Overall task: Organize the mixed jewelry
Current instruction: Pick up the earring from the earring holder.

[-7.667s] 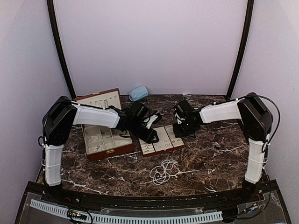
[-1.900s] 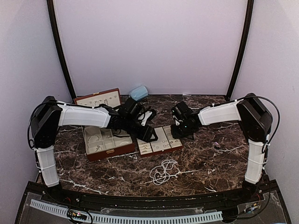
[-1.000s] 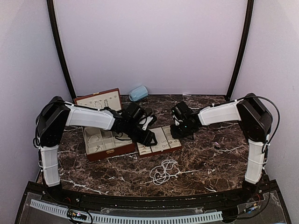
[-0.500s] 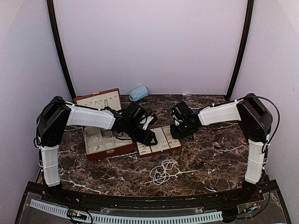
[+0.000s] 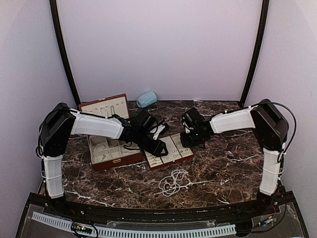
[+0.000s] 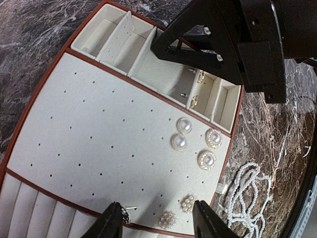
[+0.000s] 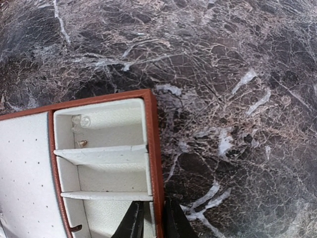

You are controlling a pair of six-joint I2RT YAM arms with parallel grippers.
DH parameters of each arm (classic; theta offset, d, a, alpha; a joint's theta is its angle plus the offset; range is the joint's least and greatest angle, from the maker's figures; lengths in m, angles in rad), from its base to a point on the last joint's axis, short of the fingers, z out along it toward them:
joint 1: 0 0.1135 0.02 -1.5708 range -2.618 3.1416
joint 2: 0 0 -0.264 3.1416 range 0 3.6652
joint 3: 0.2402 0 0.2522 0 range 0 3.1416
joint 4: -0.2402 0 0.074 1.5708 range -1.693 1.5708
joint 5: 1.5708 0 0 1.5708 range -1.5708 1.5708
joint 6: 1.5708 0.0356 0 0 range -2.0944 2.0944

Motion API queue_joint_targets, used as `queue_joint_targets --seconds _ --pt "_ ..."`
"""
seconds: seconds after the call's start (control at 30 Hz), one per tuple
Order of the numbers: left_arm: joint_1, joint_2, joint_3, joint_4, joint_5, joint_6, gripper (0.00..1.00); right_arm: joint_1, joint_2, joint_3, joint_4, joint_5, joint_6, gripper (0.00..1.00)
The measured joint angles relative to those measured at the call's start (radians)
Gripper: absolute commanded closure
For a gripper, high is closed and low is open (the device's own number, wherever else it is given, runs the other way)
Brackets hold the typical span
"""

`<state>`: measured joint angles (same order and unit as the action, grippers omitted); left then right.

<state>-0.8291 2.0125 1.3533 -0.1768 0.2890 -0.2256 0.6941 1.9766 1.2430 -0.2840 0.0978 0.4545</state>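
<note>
A reddish-brown, cream-lined tray lies mid-table. On its perforated pad sit pearl stud earrings and two bead-cluster earrings. My left gripper hovers open over the pad's near edge. A small sparkly earring lies against its left finger, post pointing inward. My right gripper straddles the tray's end wall, one finger inside and one outside. A pearl bead strand lies loose on the marble in front of the tray.
The open reddish-brown case, with jewelry in its compartments and on its raised lid, stands left of the tray. A pale blue rounded object sits at the back. Tiny pieces lie in the tray's end compartment.
My left gripper has edged slightly toward the tray's near edge, and its jaws have widened a little. The right gripper has opened slightly at the tray wall.
</note>
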Motion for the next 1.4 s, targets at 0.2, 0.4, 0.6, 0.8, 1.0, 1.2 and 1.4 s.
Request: queue_joint_targets --seconds 0.2,0.4,0.6,0.8,1.0,1.2,1.4 --pt "-0.013 0.0 0.0 -0.001 -0.019 0.01 0.49 0.0 0.0 0.0 0.0 0.0 0.0 0.83" --pt "-0.021 0.0 0.0 0.0 -0.04 0.016 0.5 0.0 0.0 0.0 0.0 0.0 0.0 0.83" --pt "-0.04 -0.003 0.0 -0.001 -0.067 0.029 0.5 0.0 0.0 0.0 0.0 0.0 0.0 0.83" --pt "-0.069 -0.025 0.0 -0.001 -0.094 0.043 0.5 0.0 0.0 0.0 -0.001 0.0 0.0 0.83" --pt "-0.088 -0.033 -0.002 -0.001 -0.106 0.05 0.5 0.0 0.0 0.0 -0.001 -0.001 0.0 0.84" --pt "-0.09 -0.033 -0.008 -0.003 -0.13 0.055 0.5 0.0 0.0 0.0 -0.001 -0.001 0.0 0.83" --pt "-0.087 -0.074 -0.047 0.008 -0.179 0.035 0.46 0.0 -0.003 0.0 0.0 0.0 0.002 0.52"
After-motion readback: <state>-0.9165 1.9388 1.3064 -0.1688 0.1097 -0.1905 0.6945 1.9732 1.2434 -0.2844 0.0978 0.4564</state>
